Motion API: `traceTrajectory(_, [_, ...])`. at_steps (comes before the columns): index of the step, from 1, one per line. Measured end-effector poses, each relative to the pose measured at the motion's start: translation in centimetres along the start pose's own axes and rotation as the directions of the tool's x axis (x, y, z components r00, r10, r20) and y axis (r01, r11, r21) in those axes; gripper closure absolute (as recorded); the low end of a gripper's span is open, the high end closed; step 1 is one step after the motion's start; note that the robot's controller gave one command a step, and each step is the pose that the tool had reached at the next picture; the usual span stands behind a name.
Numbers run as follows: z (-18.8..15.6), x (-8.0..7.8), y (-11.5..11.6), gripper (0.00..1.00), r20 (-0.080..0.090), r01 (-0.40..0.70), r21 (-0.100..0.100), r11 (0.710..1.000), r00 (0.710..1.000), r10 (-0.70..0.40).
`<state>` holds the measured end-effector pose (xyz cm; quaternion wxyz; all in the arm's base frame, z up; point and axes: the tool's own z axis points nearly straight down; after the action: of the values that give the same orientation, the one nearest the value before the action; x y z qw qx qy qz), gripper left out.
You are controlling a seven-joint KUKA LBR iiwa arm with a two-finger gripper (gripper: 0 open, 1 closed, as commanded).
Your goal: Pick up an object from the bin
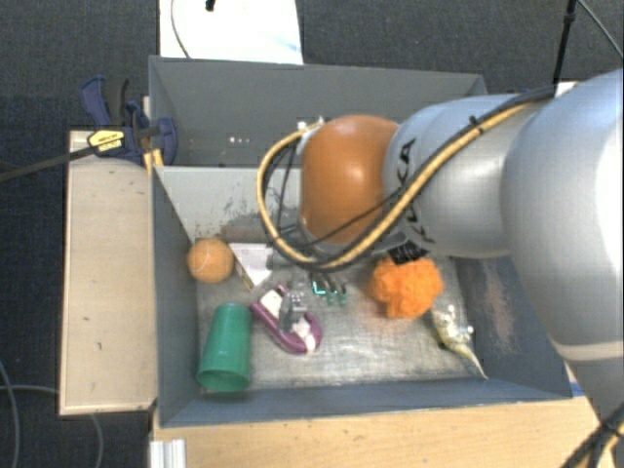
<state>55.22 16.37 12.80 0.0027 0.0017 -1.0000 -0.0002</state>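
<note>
grey bin floor [390,347], fingers [292,307] at a purple-and-white thing [277,331] beside a green cup [226,349], their opening unclear

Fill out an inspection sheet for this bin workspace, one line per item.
Surface: grey metal bin, floor scuffed.
Job's things: purple and pink thing mid-floor, right under the claw; whether it is held, cannot tell.
Clutter: green cup on its side at left; tan ball behind it; orange fuzzy thing and pale small figure at right.
Claw: low over the purple and pink thing.
Cables: yellow and black cables looped at the wrist.
Surroundings: dark floor.
</note>
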Motion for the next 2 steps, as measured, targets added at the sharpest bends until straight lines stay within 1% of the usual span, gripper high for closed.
traceTrajectory(1, [-0.4, -0.2, -0.1, 0.00, 0.007, -0.003, -0.001, 1.000, 1.000, 0.003])
traceTrajectory(2, [0.9, 0.9, -0.2, 0.00, 0.012, -0.110, -0.003, 0.994, 0.994, 0.110])
